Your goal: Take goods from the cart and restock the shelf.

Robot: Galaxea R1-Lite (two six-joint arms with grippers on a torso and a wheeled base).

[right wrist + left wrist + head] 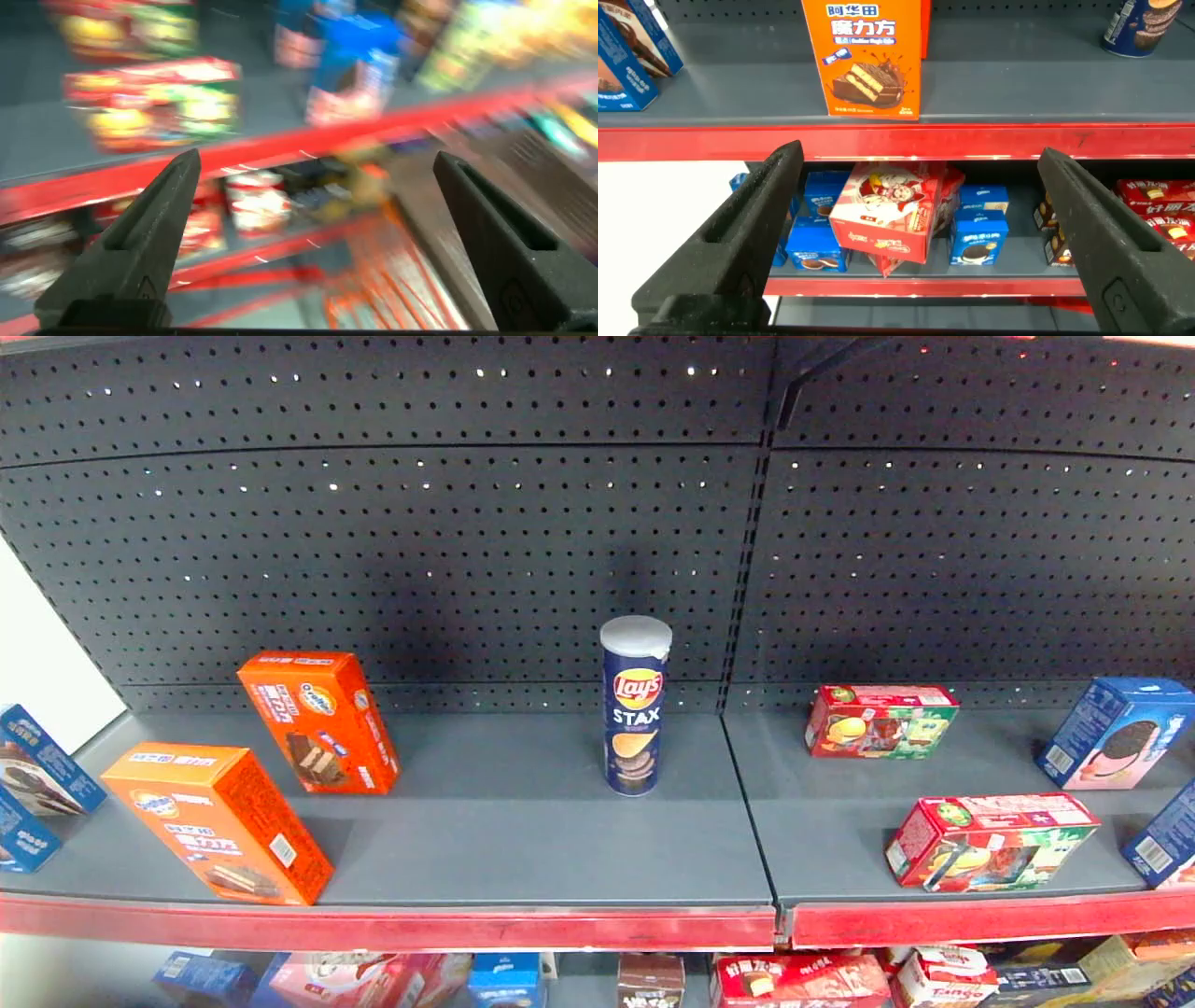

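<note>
A grey shelf (523, 840) with a red front edge holds goods. A dark blue chips can (635, 706) stands upright near its middle. Two orange boxes (220, 823) (318, 721) stand at the left, two red-green boxes (881, 721) (990, 841) lie at the right. My left gripper (915, 252) is open with nothing between its fingers, in front of the shelf's red edge (896, 142), below an orange box (867, 58). My right gripper (318, 243) is open and empty too, facing a red-green box (154, 105) and a blue box (360, 61) on the shelf.
Blue boxes stand at the far left (37, 784) and far right (1116, 733) of the shelf. The lower shelf holds a pink-red packet (892, 219) and small blue boxes (980, 238). A black perforated back panel (467, 551) closes the shelf behind.
</note>
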